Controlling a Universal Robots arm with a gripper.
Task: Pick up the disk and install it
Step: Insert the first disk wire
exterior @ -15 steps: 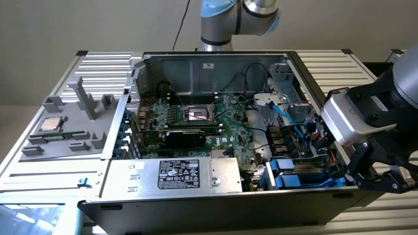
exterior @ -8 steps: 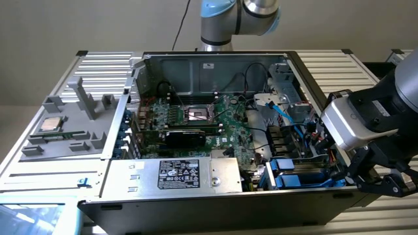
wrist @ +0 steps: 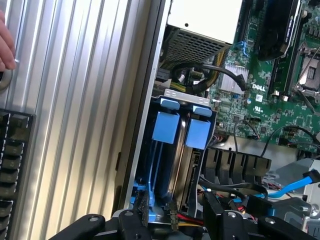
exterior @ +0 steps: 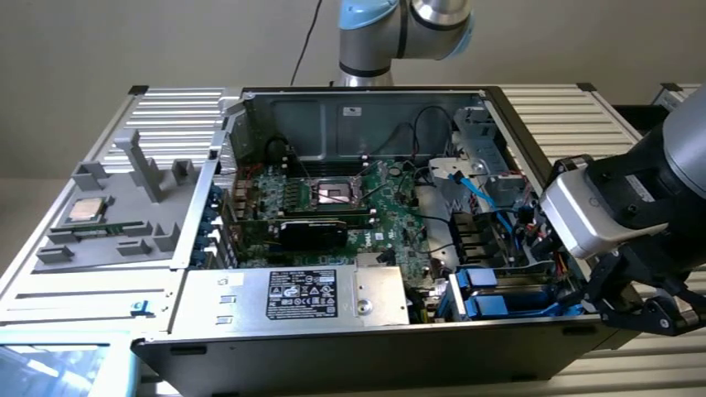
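Two blue carriers [wrist: 165, 127] upright in the drive bay [wrist: 172, 94] at the case's [exterior: 364, 364] corner, the disk [wrist: 189, 160] among them. Gripper [exterior: 649, 314] spread wide close by, empty. Risks snagging nearby cables [wrist: 235, 186] or clipping the bay wall.

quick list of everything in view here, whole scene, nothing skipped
computer case: 1, silver and black, open, lying on the table
table: 1, silver, ribbed, under the case
circuit board: 1, green, on the case floor
power box: 1, silver with a label, along the case's near wall
disk: silver in blue frame, in the bay at the exterior view's right; two blue tabs, count unclear
cables: several, blue and black, beside the board
tray: 1, grey, exterior view's left
chip: 1, silver, on the tray
hand: 1, a person's, on the table
arm: 1, silver and light blue, behind the case
gripper: 1, black, open, by the disk bay
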